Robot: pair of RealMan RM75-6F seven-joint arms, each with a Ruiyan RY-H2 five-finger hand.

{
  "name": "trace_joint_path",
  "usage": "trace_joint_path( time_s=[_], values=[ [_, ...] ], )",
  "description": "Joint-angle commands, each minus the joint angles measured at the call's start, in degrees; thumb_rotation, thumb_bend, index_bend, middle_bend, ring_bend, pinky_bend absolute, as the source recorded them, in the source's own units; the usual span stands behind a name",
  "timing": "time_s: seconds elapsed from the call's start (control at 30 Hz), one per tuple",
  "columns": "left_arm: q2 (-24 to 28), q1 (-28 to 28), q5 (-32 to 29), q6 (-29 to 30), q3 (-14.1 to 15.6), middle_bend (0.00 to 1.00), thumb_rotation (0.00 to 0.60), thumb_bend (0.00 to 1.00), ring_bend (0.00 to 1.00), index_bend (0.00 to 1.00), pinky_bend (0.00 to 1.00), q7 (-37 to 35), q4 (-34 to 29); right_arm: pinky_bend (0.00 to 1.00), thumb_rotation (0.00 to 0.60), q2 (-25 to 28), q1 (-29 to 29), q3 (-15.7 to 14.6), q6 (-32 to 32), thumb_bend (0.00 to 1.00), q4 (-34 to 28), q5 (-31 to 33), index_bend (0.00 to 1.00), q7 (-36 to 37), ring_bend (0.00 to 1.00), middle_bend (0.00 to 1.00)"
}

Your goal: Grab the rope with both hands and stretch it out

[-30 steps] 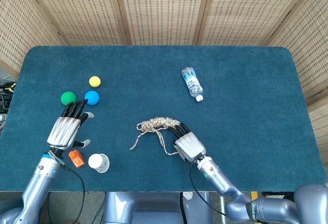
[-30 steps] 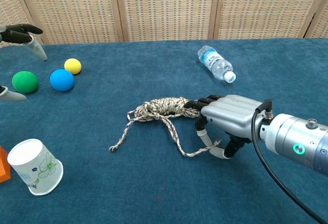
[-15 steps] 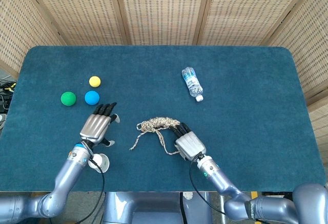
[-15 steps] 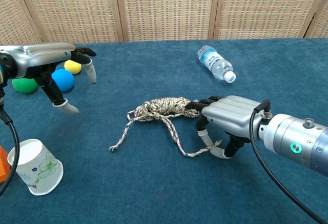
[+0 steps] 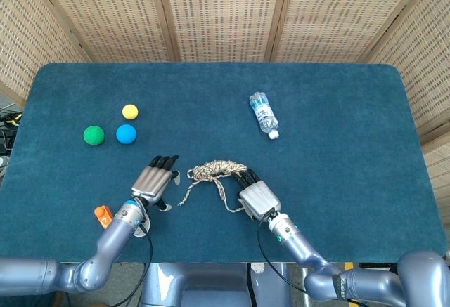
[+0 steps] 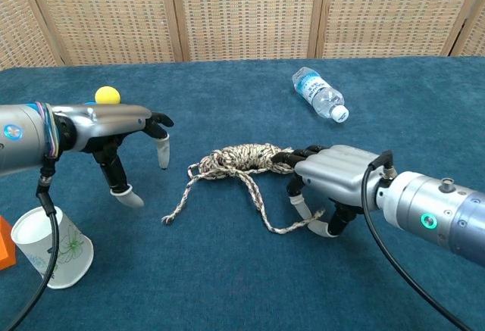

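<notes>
The braided rope (image 5: 218,170) (image 6: 241,158) lies bunched in the middle of the blue table, with two loose tails trailing toward the front. My right hand (image 5: 257,196) (image 6: 336,179) lies flat at the bundle's right end. Its fingertips touch the rope, and its thumb and a finger pinch the end of one tail. To the rope's left hovers my left hand (image 5: 155,180) (image 6: 114,129), fingers spread and empty, a short gap short of the bundle's left end.
A water bottle (image 5: 264,114) (image 6: 319,94) lies at the back right. Green (image 5: 93,135), blue (image 5: 126,133) and yellow (image 5: 130,112) balls sit at the back left. A paper cup (image 6: 48,248) and an orange block (image 5: 103,216) sit near the front left edge.
My left hand has swept right from beside the balls to just left of the rope. The right hand and rope have barely moved.
</notes>
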Motion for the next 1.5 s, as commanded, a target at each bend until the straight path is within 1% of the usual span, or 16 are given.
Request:
trace_joint_path(
  time_s=[0.03,0.23,0.37,0.47,0.63,0.73,0.9,1.3,1.5],
  values=[
    [-1.61,-1.42,-2.75,-0.15,0.59,0.0,0.6,0.05,0.0,0.42,0.0,-0.57,1.81,0.0,0.6,-0.01,0.05,-0.14,-0.16,0.47,0.16,0.07,0.67,0.02,0.0,0.0],
    [-2.7,-2.77,-5.72,-1.23,0.58,0.0,0.6,0.05,0.0,0.44,0.0,-2.43,3.96,0.0,0.6,-0.18,0.16,-0.24,-0.51,0.47,0.76,0.37,0.67,0.29,0.0,0.0],
    [-3.1,-3.83,-7.44,-1.66,1.04,0.0,0.6,0.09,0.0,0.45,0.0,-2.48,5.09,0.0,0.6,-0.37,0.19,-0.28,-0.68,0.47,1.19,0.53,0.67,0.58,0.0,0.0],
    [-3.5,-4.66,-8.9,-2.03,1.43,0.0,0.6,0.09,0.0,0.45,0.0,-2.53,5.97,0.0,0.6,-0.55,0.21,-0.35,-0.78,0.47,1.65,0.5,0.67,0.84,0.0,0.0],
    [-4.72,-5.46,-9.31,-2.29,2.34,0.0,0.6,0.14,0.0,0.46,0.0,-3.16,7.49,0.0,0.6,-0.83,0.16,-0.51,-1.0,0.47,2.36,0.46,0.67,1.43,0.0,0.0],
    [-5.37,-5.93,-9.59,-2.38,2.7,0.0,0.6,0.17,0.0,0.48,0.0,-3.33,8.19,0.0,0.6,-0.91,0.1,-0.59,-1.01,0.47,2.58,0.29,0.67,1.8,0.0,0.0],
    [-6.41,-6.67,-9.89,-2.49,3.18,0.0,0.6,0.26,0.0,0.49,0.0,-3.53,9.47,0.0,0.6,-0.96,-0.02,-0.75,-0.98,0.47,2.77,-0.09,0.67,2.34,0.0,0.0],
    [-8.07,-7.71,-10.88,-2.62,3.88,0.0,0.6,0.28,0.0,0.49,0.0,-4.44,11.39,0.0,0.6,-1.09,-0.1,-0.96,-1.14,0.47,3.13,-0.85,0.67,3.22,0.0,0.0],
    [-8.43,-7.85,-9.8,-2.57,4.76,0.0,0.6,0.29,0.0,0.51,0.0,-4.83,11.69,0.0,0.6,-1.22,-0.17,-0.93,-1.29,0.47,3.36,-0.88,0.67,3.65,0.0,0.0]
  ],
)
